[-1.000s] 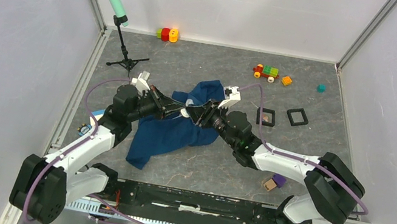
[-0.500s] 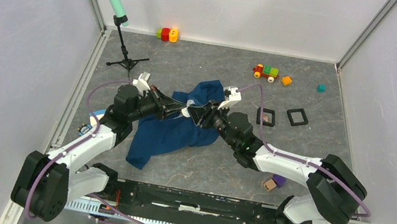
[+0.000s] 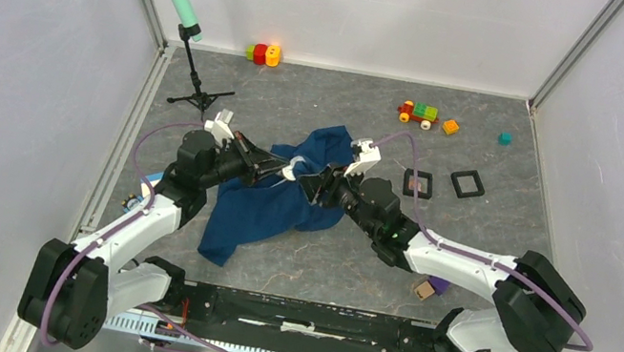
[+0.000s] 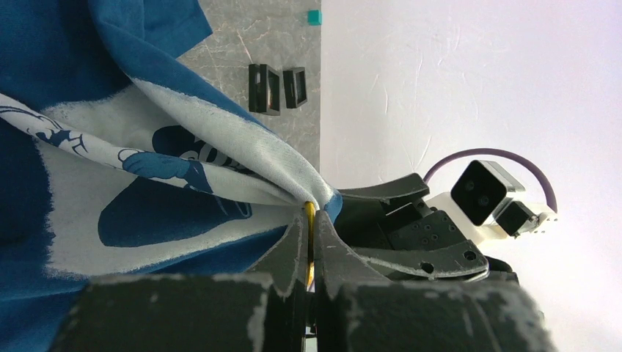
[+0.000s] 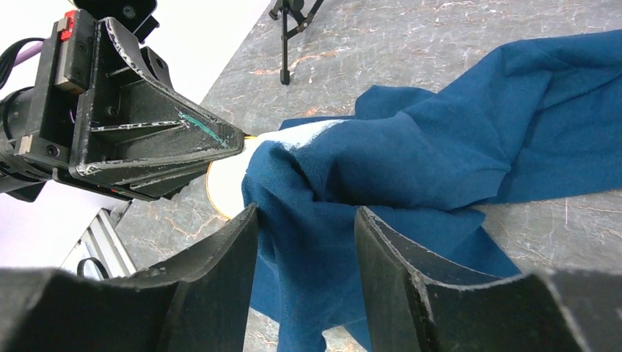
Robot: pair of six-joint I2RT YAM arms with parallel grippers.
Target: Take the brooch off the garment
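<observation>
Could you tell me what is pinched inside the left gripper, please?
The left gripper, shut, pinches a thin yellow edge at the bunched T-shirt. Its fingers and the cloth cover the rest of it.

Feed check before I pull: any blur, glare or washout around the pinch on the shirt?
Top view: even light, sharp, no glare, but the shirt pinch is tiny. Left wrist: shirt crisp, left gripper dark and soft up close, brooch just a yellow sliver between its fingers, wall washed out. Right wrist: shirt sharp, right gripper fingers soft in the foreground.
</observation>
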